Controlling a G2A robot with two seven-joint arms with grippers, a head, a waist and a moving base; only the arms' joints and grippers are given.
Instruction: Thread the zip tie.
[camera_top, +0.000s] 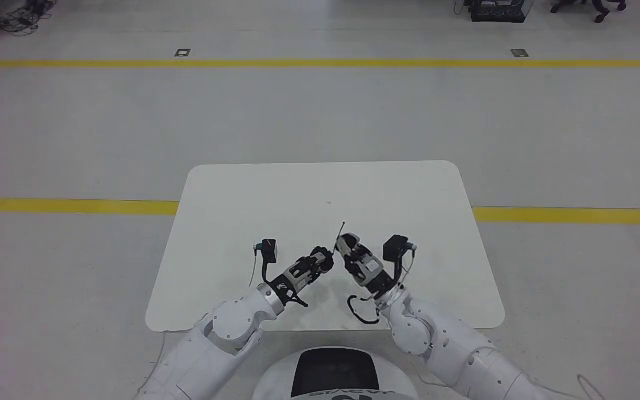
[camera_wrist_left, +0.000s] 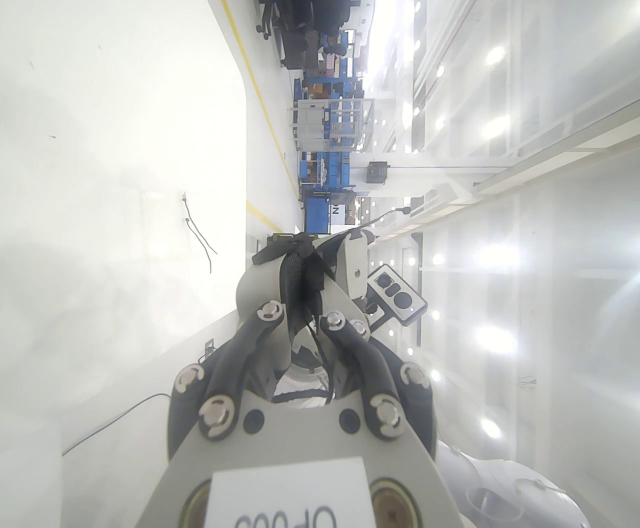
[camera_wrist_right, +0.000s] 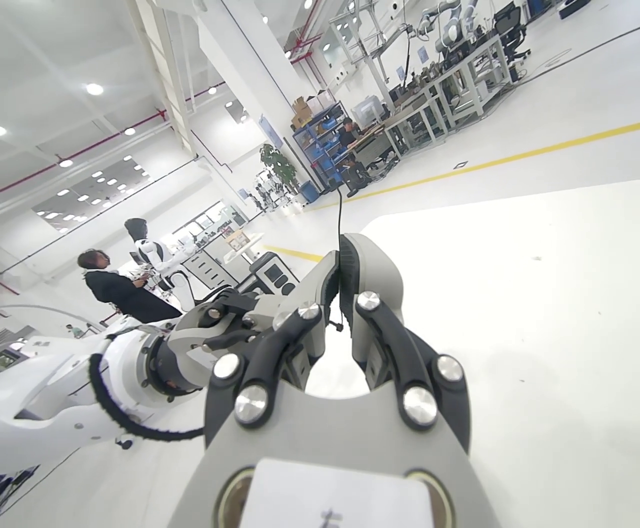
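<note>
Two grippers meet near the table's (camera_top: 300, 190) middle, seemingly lining up: the right gripper (camera_wrist_right: 341, 250) pinches the zip tie (camera_wrist_right: 340, 215), tip toward 12 o'clock; the left gripper's (camera_top: 320, 258) hold I cannot tell; next needs steady aiming.

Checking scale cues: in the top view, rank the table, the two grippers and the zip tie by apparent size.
1. table
2. left gripper and right gripper: look alike, not ranked
3. zip tie, a thin strand held in the right gripper
</note>
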